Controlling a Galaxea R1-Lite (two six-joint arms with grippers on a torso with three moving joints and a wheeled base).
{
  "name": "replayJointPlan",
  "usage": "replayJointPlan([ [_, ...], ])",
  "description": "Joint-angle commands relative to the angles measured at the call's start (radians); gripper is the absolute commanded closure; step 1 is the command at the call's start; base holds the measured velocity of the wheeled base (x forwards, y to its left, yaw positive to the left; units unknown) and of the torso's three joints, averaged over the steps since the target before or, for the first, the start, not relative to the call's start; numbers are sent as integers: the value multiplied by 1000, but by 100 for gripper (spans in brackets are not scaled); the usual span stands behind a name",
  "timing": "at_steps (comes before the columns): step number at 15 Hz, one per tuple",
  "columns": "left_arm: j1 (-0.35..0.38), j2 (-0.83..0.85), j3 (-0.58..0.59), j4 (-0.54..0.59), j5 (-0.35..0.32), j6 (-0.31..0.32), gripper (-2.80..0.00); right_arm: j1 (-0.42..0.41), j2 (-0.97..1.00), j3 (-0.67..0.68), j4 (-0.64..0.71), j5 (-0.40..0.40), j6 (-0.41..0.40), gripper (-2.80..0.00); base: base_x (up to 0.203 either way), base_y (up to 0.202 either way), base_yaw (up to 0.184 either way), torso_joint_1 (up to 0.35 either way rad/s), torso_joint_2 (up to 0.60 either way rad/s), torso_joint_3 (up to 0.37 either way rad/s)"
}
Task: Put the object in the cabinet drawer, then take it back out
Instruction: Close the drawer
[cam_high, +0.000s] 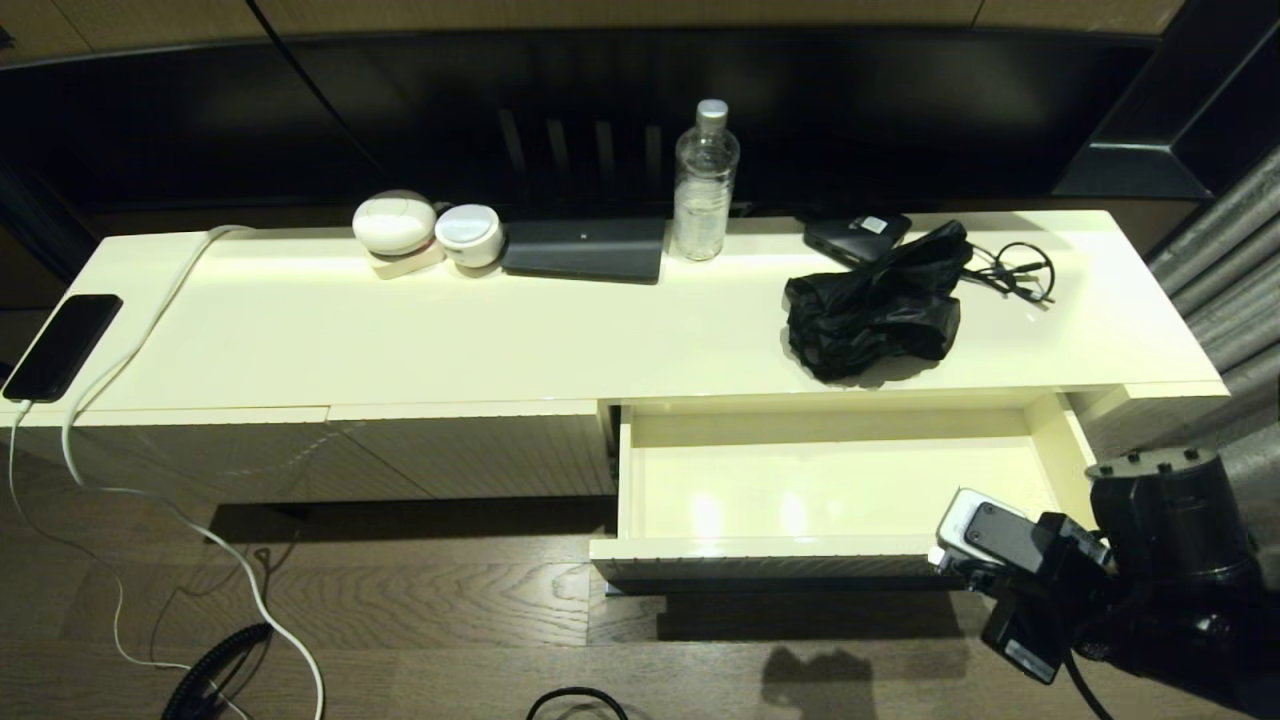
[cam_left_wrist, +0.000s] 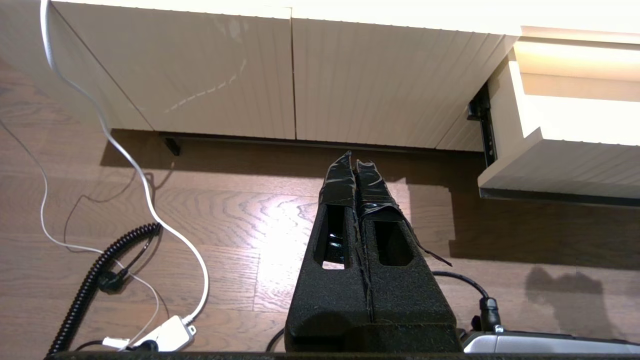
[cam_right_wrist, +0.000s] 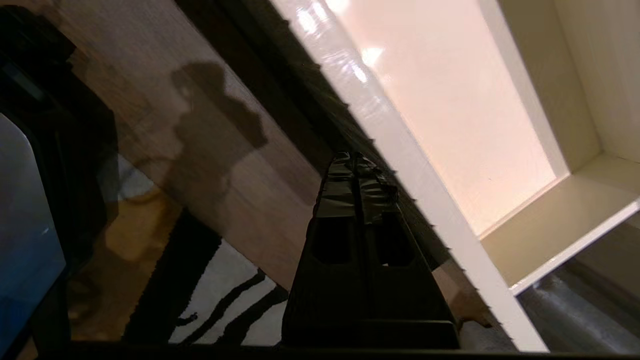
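Most of the work is looking done, as you can judge from the head view: the cabinet drawer is standing pulled out and its cream floor is lying bare, while the umbrella is sitting as a loose black bundle on the cabinet top just behind it. So you seem to have the whole put-in and take-out behind you. The right gripper is hovering with its jaws pressed together on nothing, right at the drawer's ribbed front near its right end; both its wrist view and the head view are showing you that closeness. The left gripper, out of the head view, is hanging low over the wood floor before the ribbed panels, likewise closed and empty
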Motion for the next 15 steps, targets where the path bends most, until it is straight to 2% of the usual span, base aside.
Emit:
replayJointPlan([
  [1, 1, -2, 0, 0, 0, -1, 0, 27, 110, 88, -143, -1, 0, 0, 0, 0, 0, 0, 0, 0],
  [5, 1, -2, 1, 0, 0, -1, 0, 51, 205, 124, -289, -16, 33, 0, 0, 0, 0, 0, 0, 0],
  [7, 1, -2, 0, 0, 0, -1, 0, 46, 259, 135, -394, -56, 33, 0, 0, 0, 0, 0, 0, 0],
  [12, 1, -2, 0, 0, 0, -1, 0, 27, 381, 131, -553, -165, 34, 0, 0, 0, 0, 0, 0, 0],
  [15, 1, -2, 0, 0, 0, -1, 0, 5, 429, 108, -617, -187, 36, 0, 0, 0, 0, 0, 0, 0],
])
